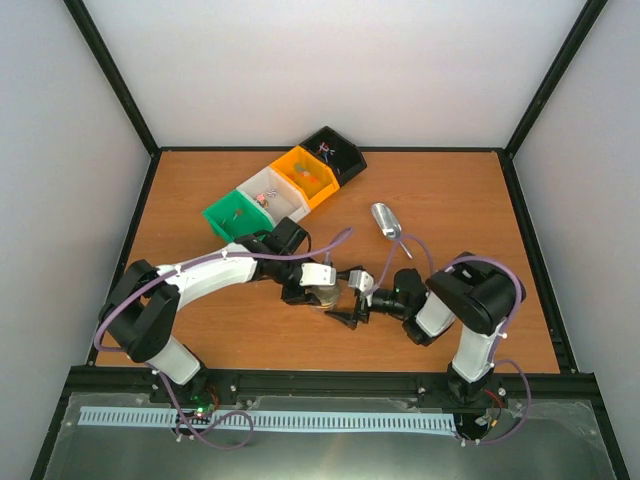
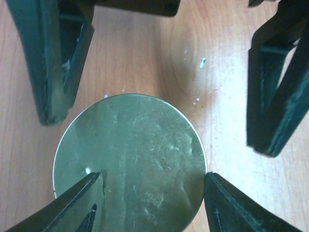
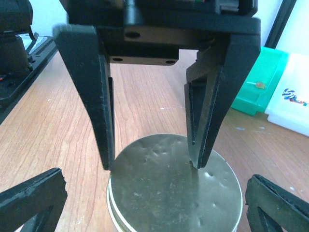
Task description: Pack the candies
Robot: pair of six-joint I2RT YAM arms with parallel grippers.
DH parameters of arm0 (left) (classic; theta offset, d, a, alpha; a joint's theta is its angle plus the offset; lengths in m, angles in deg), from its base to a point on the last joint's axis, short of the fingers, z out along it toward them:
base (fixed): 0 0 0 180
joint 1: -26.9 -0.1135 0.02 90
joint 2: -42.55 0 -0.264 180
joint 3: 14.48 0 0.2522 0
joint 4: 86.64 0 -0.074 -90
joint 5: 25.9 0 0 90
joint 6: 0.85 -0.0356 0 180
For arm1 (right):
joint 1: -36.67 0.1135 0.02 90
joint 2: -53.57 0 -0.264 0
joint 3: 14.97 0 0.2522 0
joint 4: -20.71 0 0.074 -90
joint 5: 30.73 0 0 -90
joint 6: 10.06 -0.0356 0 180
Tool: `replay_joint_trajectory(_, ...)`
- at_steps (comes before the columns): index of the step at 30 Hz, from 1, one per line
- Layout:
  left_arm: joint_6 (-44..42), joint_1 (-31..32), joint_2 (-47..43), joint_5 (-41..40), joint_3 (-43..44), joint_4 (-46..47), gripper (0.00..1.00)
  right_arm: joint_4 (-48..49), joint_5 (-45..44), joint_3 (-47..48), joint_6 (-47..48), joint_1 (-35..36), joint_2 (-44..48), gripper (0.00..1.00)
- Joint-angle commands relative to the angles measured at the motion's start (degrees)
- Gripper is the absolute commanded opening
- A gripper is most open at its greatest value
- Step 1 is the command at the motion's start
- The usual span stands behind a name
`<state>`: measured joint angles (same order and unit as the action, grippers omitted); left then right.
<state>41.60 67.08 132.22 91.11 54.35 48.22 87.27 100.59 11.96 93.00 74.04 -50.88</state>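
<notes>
The candies are tiny wrapped sweets lying in the bins at the back: there are some in each of the four bins [image 3: 292, 94]. Both grippers meet mid-table over a jar with a round gold lid [image 1: 335, 297]. My left gripper [image 2: 152, 181] is open just above the lid [image 2: 130, 154]. One fingertip is at the lid's edge and the other is over its top. My right gripper [image 3: 154, 181] is wide open. Its fingers [image 3: 34, 198] stand on either side of the lid [image 3: 169, 193] without touching it.
A row of bins stands at the back: green [image 1: 228, 222], white [image 1: 280, 183], orange [image 1: 318, 190] and black [image 1: 340, 160]. A shiny metal scoop [image 1: 386, 221] lies right of them. Black frame rails edge the wooden table [image 1: 450, 200].
</notes>
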Motion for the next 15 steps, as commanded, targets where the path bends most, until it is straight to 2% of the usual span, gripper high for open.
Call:
replay_joint_trajectory(1, 3.90, -1.96, -0.17, -3.11, 1.75, -1.37, 0.62, -3.30, 3.86, 0.39, -0.04, -2.10, 4.34, 1.00)
replay_joint_trajectory(8, 6.85, -2.89, -0.40, 1.47, 7.91, -6.95, 0.80, -18.24, 6.49, 5.64, -1.63, -5.40, 14.92, 1.00)
replay_joint_trajectory(11, 9.43, -3.89, -0.73, 4.93, 10.64, -8.40, 0.86, -22.25, 7.27, 9.39, -5.90, -8.74, 17.24, 1.00)
replay_joint_trajectory(15, 14.07, -6.40, -1.04, 7.59, 14.23, -8.10, 0.98, -36.63, 8.05, 16.99, -6.99, -12.90, 19.87, 1.00)
